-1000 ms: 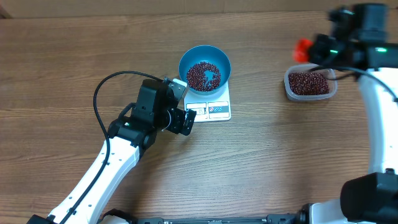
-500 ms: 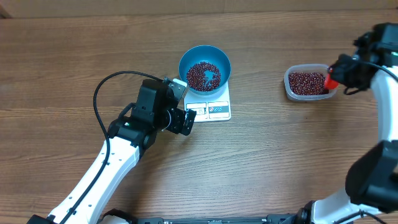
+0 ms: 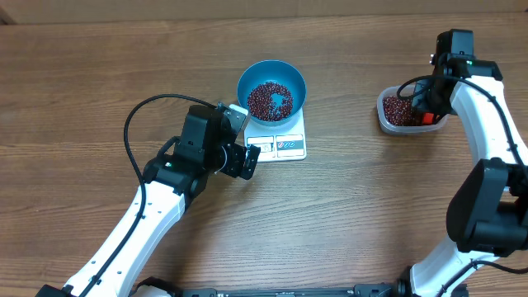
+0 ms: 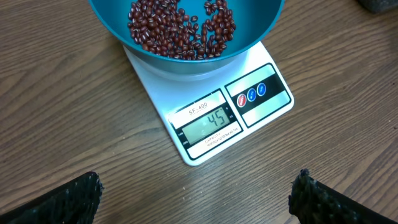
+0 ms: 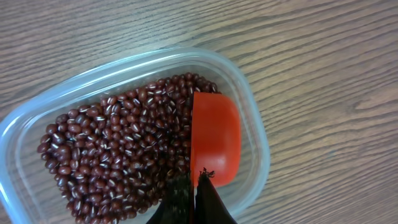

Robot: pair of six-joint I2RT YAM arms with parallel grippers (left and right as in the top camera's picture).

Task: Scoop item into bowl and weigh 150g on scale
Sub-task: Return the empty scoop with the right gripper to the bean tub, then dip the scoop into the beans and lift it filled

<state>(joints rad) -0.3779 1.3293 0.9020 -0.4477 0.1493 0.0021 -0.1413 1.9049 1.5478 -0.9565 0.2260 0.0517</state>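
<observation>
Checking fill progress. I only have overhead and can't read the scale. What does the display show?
Observer: In the left wrist view, the scale display reads 45, with the blue bowl of beans sitting on it.
Operator: Where's the scoop exactly?
Observer: The right wrist view shows the red scoop down inside the clear tub, at one end, its edge against the tub's beans.
Operator: Is the left gripper holding anything?
Observer: No. The left gripper is open, with only bare table between its fingertips.
</observation>
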